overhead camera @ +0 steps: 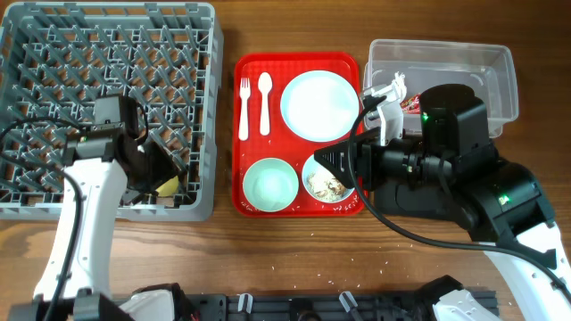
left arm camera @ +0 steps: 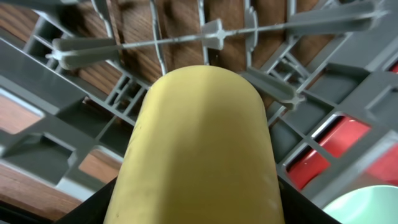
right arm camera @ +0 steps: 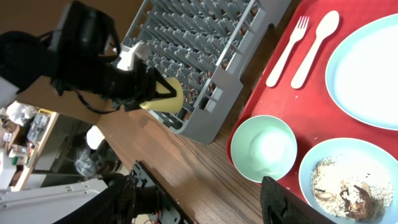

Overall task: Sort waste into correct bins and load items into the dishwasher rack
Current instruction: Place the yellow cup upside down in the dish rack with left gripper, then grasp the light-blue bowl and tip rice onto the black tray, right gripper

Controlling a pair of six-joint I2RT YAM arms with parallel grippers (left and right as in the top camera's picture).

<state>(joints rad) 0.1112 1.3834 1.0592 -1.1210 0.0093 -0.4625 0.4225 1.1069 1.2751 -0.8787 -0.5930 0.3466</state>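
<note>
The left tool point(overhead camera: 153, 176) was letting go of the small yellow cup point(overhead camera: 169, 185) at the near right corner of the dishwasher rack point(overhead camera: 53, 53), among its pegs. The right tool point(overhead camera: 333, 160) hung over the pale blue bowl point(overhead camera: 326, 185) of food scraps on the red tray point(overhead camera: 252, 67). It was spread partly open.

Rack: grey dishwasher rack point(right arm camera: 205, 43) on the wooden counter point(right arm camera: 193, 168).
Left hand point(right arm camera: 148, 92): letting go of the yellow cup point(right arm camera: 165, 94) at the rack's corner.
Red tray point(right arm camera: 292, 106): fork point(right arm camera: 287, 53) beside spoon point(right arm camera: 316, 40); pale blue plate point(right arm camera: 367, 68).
Bowls: green bowl point(right arm camera: 262, 148); blue bowl point(right arm camera: 348, 180) holding rice scraps point(right arm camera: 342, 190).
</note>
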